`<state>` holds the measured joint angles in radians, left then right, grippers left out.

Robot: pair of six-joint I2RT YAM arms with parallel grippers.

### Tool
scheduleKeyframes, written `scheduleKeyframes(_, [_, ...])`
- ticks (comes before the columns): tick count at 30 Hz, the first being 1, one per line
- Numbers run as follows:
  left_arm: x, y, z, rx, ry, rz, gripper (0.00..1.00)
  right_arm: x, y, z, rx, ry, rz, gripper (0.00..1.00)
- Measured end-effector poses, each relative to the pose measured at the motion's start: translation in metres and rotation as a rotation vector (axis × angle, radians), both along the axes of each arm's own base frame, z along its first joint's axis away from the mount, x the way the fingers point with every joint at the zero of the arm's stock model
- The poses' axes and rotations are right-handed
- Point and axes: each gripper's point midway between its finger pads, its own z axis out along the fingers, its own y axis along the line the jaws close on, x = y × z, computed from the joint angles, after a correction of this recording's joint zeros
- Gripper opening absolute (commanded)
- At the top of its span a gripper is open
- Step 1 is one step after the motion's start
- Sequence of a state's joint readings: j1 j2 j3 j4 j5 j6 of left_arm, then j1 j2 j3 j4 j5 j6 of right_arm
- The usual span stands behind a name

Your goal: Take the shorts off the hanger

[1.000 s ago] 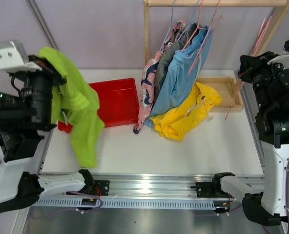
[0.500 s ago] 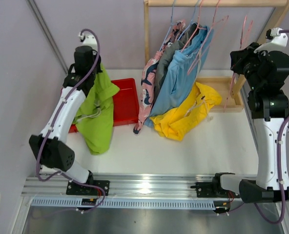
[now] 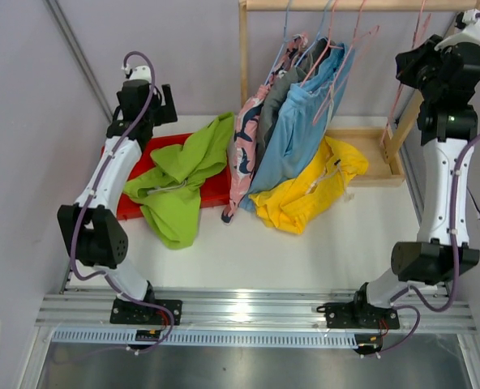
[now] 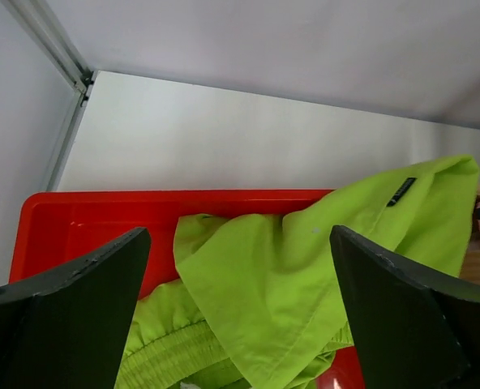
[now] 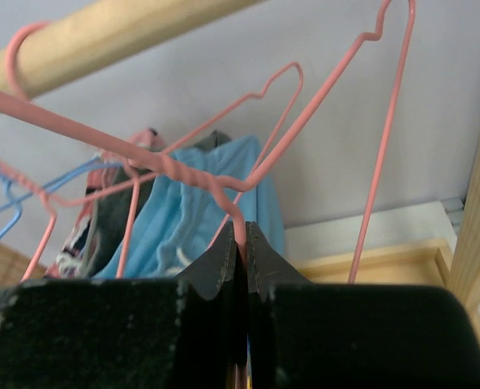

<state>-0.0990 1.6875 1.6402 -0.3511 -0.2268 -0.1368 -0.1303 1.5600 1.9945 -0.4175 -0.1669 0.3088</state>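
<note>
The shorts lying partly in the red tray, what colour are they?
The shorts are lime green, seen best in the left wrist view.

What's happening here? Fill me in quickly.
Two robot arms are taking shorts off hangers. The left arm, jaws open, hovers over the green shorts, which lie draped across the red bin and onto the table. The right arm, up by the wooden rail, has its jaws shut on a pink hanger. The yellow shorts lie on the table; the blue shorts, grey shorts and printed shorts hang on the rail.
</note>
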Motion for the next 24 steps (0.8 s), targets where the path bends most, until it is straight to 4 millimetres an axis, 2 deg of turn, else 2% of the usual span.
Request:
scheduleKeyframes(2, [-0.008, -0.002, -0.001, -0.015, -0.004, -0.003, 0.99, 0.02, -0.006, 0.001, 0.009, -0.006, -0.002, 0.0])
scheduleKeyframes(5, [-0.033, -0.007, 0.002, -0.02, -0.009, -0.018, 0.99, 0.044, -0.013, -0.004, 0.021, -0.004, -0.005, 0.0])
scheduleKeyframes(7, [-0.048, -0.015, 0.015, -0.011, -0.032, -0.033, 0.99, 0.06, -0.017, -0.011, 0.033, 0.006, -0.007, 0.0])
scheduleKeyframes(9, [-0.061, -0.03, 0.038, -0.016, -0.081, -0.07, 1.0, 0.072, -0.021, -0.02, 0.042, 0.019, -0.011, 0.0])
scheduleKeyframes(13, [-0.092, -0.052, 0.074, -0.034, -0.164, -0.134, 0.99, 0.08, -0.027, -0.036, 0.059, 0.055, -0.026, 0.0])
scheduleKeyframes(15, [-0.112, -0.056, 0.084, -0.036, -0.198, -0.152, 0.99, 0.079, -0.03, -0.039, 0.065, 0.063, -0.037, 0.0])
scheduleKeyframes(16, [-0.123, -0.058, 0.089, -0.034, -0.212, -0.159, 0.99, 0.078, -0.032, -0.04, 0.065, 0.06, -0.044, 0.04])
scheduleKeyframes(17, [-0.133, -0.061, 0.093, -0.036, -0.226, -0.173, 0.99, 0.076, -0.033, -0.04, 0.064, 0.054, -0.051, 0.11])
scheduleKeyframes(18, [-0.142, -0.066, 0.098, -0.035, -0.239, -0.19, 0.99, 0.073, -0.034, -0.038, 0.064, 0.043, -0.061, 0.54])
scheduleKeyframes(20, [-0.157, -0.075, 0.106, -0.042, -0.262, -0.225, 0.99, 0.059, -0.035, -0.036, 0.062, 0.035, -0.078, 0.99])
scheduleKeyframes(22, [-0.169, -0.086, 0.111, -0.048, -0.273, -0.261, 0.99, 0.04, -0.037, -0.03, 0.052, 0.032, -0.096, 0.99])
scheduleKeyframes(24, [-0.179, -0.097, 0.112, -0.058, -0.275, -0.308, 0.99, 0.022, -0.037, -0.012, 0.039, 0.001, -0.113, 0.99])
